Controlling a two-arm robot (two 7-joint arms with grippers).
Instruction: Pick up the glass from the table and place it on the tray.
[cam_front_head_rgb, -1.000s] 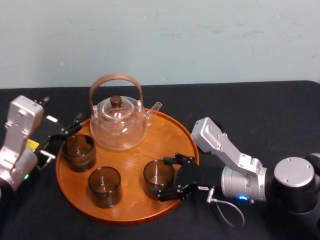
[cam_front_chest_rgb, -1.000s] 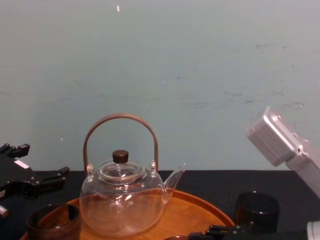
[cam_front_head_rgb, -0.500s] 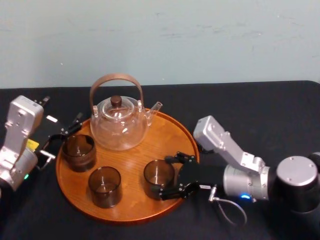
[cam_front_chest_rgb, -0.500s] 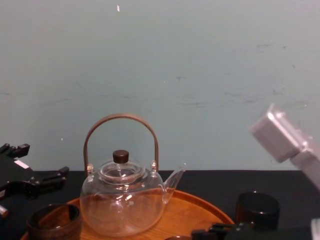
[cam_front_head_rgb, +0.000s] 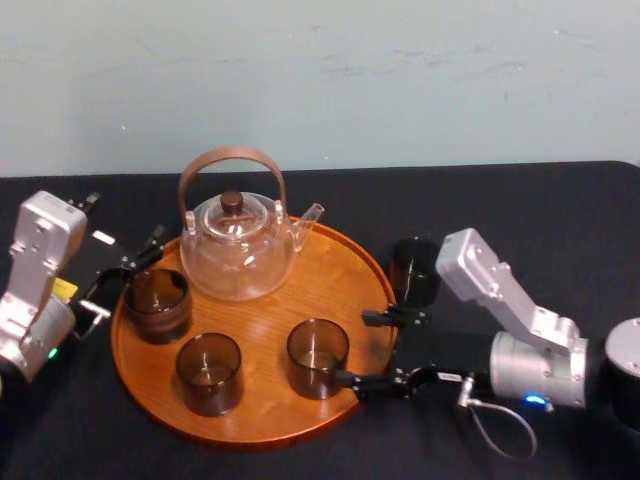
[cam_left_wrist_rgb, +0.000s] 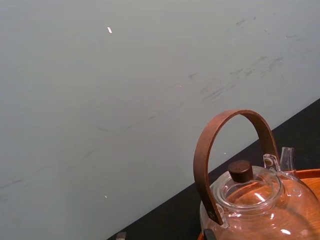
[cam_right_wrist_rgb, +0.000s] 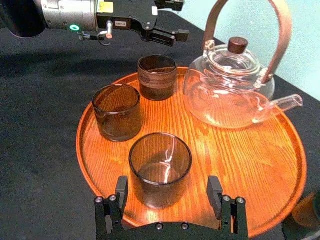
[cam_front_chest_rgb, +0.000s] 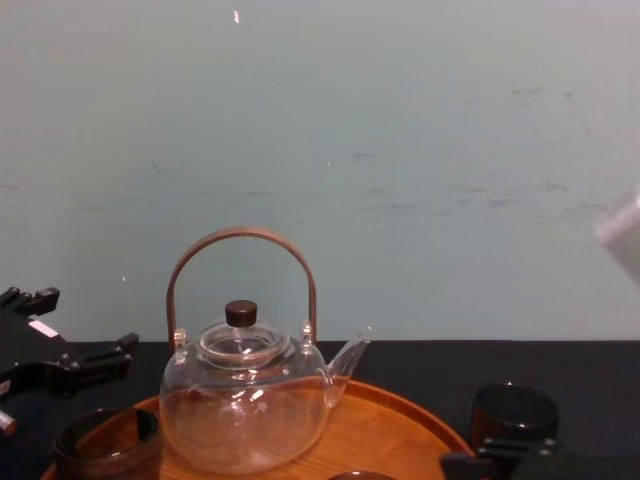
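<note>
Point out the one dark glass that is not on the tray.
The glass standing on the black table just off the tray's right rim, beyond the open right end effector. The other three stand on the tray.

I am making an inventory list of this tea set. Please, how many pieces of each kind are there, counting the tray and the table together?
Glasses: 4 (left glass, front glass and right glass on the tray; dark glass on the table)
Teapot: 1
Tray: 1
Total: 6
Also: right claw open beside the right glass; left claw by the left glass.
</note>
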